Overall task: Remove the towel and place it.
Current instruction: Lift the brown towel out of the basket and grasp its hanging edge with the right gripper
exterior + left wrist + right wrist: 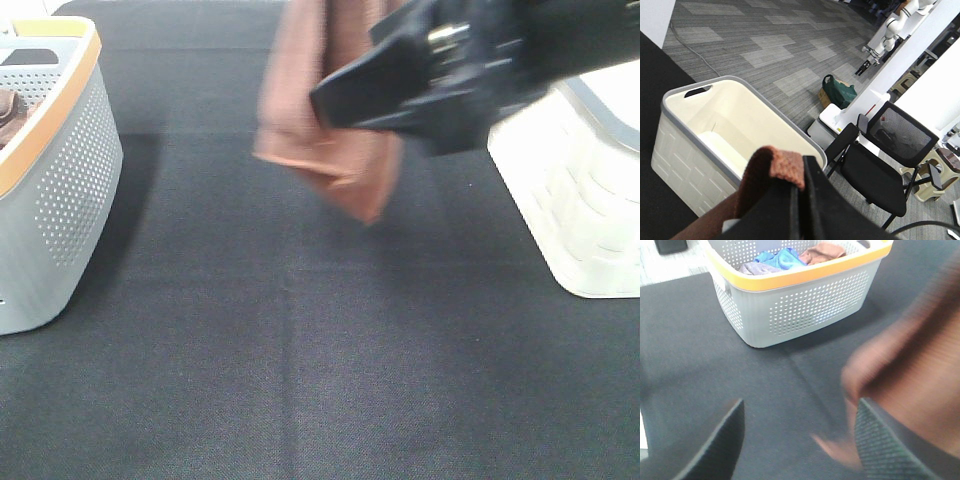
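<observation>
The reddish-brown towel [345,175] hangs in the air above the middle back of the black table, and its upper part runs out of the exterior view. In the left wrist view my left gripper [799,197] is shut on a fold of the towel [767,167]; this gripper does not show in the exterior view. My right gripper [335,100] reaches in from the right, in front of the towel. In the right wrist view it [800,440] is open and empty, with the blurred towel [912,375] just beside one finger.
A grey perforated basket with an orange rim [70,180] stands at the left edge; it holds a blue cloth [777,260] and a brown cloth [822,252]. A cream basket [580,200] stands at the right, with its inside bare [715,115]. An office chair [880,165] stands beyond the table.
</observation>
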Robot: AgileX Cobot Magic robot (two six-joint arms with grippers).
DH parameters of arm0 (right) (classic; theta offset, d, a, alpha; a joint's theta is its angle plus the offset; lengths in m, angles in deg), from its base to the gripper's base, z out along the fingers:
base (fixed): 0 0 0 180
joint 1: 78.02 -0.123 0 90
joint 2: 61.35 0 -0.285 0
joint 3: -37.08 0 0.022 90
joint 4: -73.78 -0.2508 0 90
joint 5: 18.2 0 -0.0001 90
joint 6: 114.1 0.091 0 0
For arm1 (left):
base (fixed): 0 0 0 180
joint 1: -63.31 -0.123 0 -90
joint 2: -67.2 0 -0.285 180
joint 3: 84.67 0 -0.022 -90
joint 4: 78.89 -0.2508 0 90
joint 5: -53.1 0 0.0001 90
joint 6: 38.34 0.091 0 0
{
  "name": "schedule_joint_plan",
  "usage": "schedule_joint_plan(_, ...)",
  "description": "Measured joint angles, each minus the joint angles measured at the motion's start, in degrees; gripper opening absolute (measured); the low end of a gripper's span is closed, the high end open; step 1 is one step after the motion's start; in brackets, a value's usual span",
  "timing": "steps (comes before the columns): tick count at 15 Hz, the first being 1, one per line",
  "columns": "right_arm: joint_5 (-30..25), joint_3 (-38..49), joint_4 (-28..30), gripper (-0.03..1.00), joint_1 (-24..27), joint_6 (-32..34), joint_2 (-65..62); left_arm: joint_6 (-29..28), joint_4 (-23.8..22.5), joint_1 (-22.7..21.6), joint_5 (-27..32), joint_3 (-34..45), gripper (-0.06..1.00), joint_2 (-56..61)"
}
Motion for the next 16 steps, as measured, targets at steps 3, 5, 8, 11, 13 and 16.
schedule_joint_plan(3,1.89,0.0,0.0,0.61,0.0,2.86,3.15,0.0,0.0,0.11,-0.34,0.0,0.0,0.0)
schedule_joint_plan(5,3.67,0.0,0.0,0.61,0.0,5.1,5.56,0.0,0.0,0.11,-0.74,0.0,0.0,0.0)
schedule_joint_plan(8,4.35,0.0,0.4,0.61,0.0,6.93,6.82,0.0,0.0,0.11,-0.97,0.0,0.0,0.0)
schedule_joint_plan(11,4.13,0.46,6.13,0.61,0.0,11.8,6.82,0.0,0.0,0.11,-0.97,0.0,0.0,0.0)
schedule_joint_plan(13,2.64,0.46,9.85,0.61,0.0,16.04,6.82,0.0,0.0,0.11,-0.97,0.0,0.0,0.0)
schedule_joint_plan(16,2.58,0.46,12.03,0.61,0.0,18.91,6.82,0.0,0.17,0.11,-0.97,0.0,0.0,0.0)
